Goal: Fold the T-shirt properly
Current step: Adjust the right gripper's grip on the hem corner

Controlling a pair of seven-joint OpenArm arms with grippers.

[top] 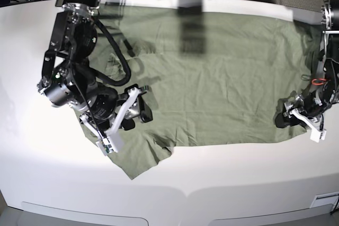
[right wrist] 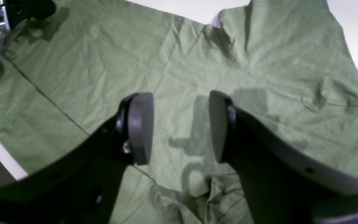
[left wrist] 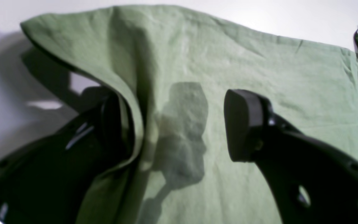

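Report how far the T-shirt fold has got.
Done: the T-shirt lies spread out on the white table, wrinkled, with no fold made.

In hand: the left gripper is open at one edge, where cloth drapes over one finger without being pinched. The right gripper hovers open above the shirt, holding nothing.

Left: gripping the cloth and every fold.

The T-shirt [top: 212, 72] is sage green, wrinkled, and spread mostly flat across the white table, its body reaching from 9 o'clock to 3 o'clock in the base view. A sleeve points toward 7 o'clock. In the left wrist view its edge [left wrist: 82, 67] is lifted and curled over, off the table.
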